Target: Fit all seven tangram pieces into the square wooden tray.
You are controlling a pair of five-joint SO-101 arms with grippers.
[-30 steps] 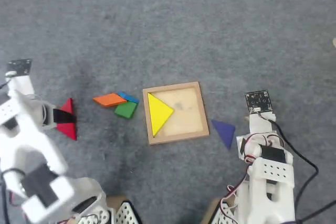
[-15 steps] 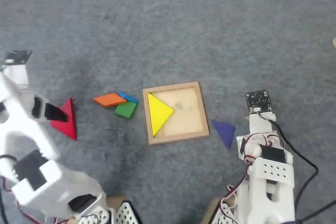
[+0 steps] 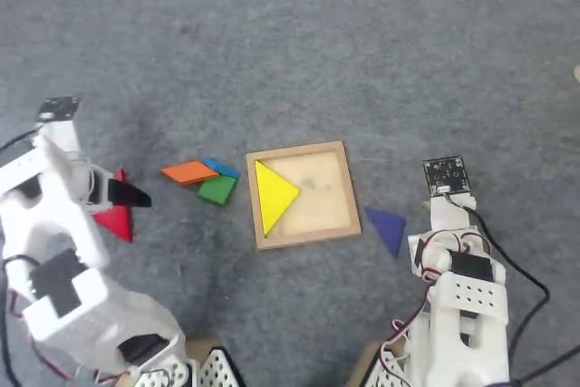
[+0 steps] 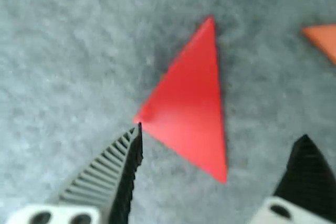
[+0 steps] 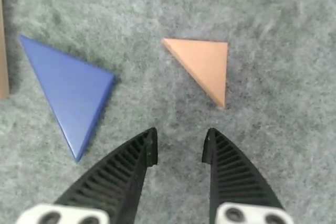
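On the grey counter [image 3: 362,70], the square wooden tray [image 3: 299,148] holds the big yellow triangle [image 3: 272,195].
The big red triangle [image 4: 191,103] lies well away from the tray, between the wide-apart fingers of the left end effector [image 4: 220,132]. The blue triangle [image 5: 71,90] lies near the tray's other side, with the small tan triangle [image 5: 202,66] just past it. The fingers of the right end effector [image 5: 179,130] are a little apart, near both.

The left arm [image 3: 54,224] hides much of the red triangle [image 3: 116,221] from above. The orange piece [image 4: 321,40] is blurred and cut off by the left wrist view's edge.
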